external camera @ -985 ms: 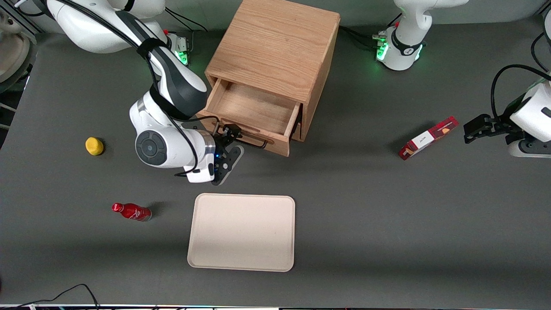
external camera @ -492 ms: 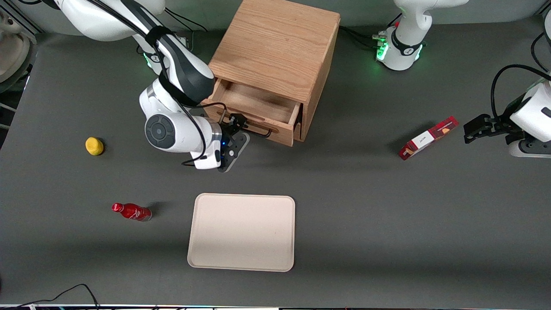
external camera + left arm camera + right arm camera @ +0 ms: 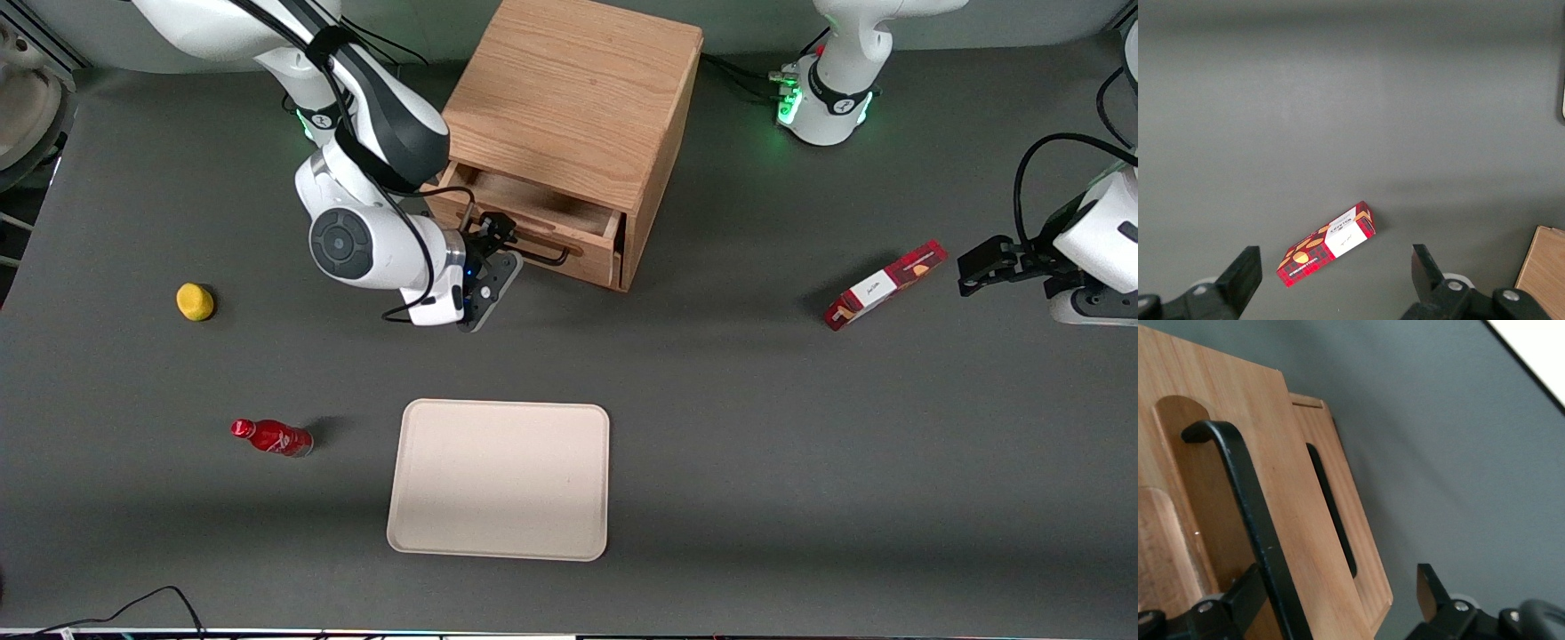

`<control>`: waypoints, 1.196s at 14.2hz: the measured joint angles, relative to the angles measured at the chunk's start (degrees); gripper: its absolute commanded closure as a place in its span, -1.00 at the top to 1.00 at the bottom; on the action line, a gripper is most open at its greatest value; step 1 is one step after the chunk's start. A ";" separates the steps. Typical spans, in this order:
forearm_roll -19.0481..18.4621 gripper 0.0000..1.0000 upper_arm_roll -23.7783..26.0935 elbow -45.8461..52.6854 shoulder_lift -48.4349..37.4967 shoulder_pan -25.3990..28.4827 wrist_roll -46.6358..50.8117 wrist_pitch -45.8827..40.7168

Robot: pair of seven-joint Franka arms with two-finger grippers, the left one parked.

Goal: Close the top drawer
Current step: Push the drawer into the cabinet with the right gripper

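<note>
The top drawer (image 3: 542, 216) of the light oak cabinet (image 3: 569, 98) stands out a short way, a narrow strip of its inside showing. Its thin black bar handle (image 3: 536, 252) runs along the drawer front. My right gripper (image 3: 494, 238) is at the handle's end toward the working arm, against the drawer front. In the right wrist view the gripper (image 3: 1338, 590) is open, its fingers (image 3: 1430, 587) wide apart, with the drawer front (image 3: 1278, 487) and the handle bar (image 3: 1251, 513) between them. The lower drawer front (image 3: 1361, 553) shows beside it.
A cream tray (image 3: 498, 480) lies nearer the front camera than the cabinet. A red bottle (image 3: 271, 437) and a yellow lump (image 3: 195, 301) lie toward the working arm's end. A red box (image 3: 885, 284), also in the left wrist view (image 3: 1328, 243), lies toward the parked arm's end.
The gripper has moved toward the cabinet with the drawer front. The top drawer has slid in from about half open to a narrow gap.
</note>
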 measured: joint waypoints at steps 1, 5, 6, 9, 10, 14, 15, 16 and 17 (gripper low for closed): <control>0.32 1.00 0.16 -0.52 -0.47 0.00 0.07 0.06; 1.83 1.00 0.75 -3.93 -2.21 -0.01 0.16 3.29; 2.16 1.00 0.95 -4.93 -2.61 -0.01 0.17 3.97; 2.33 1.00 1.36 -6.05 -3.23 -0.03 1.32 4.55; 2.33 1.00 1.67 -6.23 -3.39 -0.02 2.13 4.55; 2.33 1.00 2.58 -7.14 -4.38 -0.03 3.47 4.93; 2.33 1.00 2.59 -7.35 -4.58 -0.04 3.53 5.11; 2.33 1.00 2.58 -7.53 -4.78 -0.05 3.59 5.26; 2.33 1.00 2.58 -7.64 -4.97 -0.06 3.66 5.28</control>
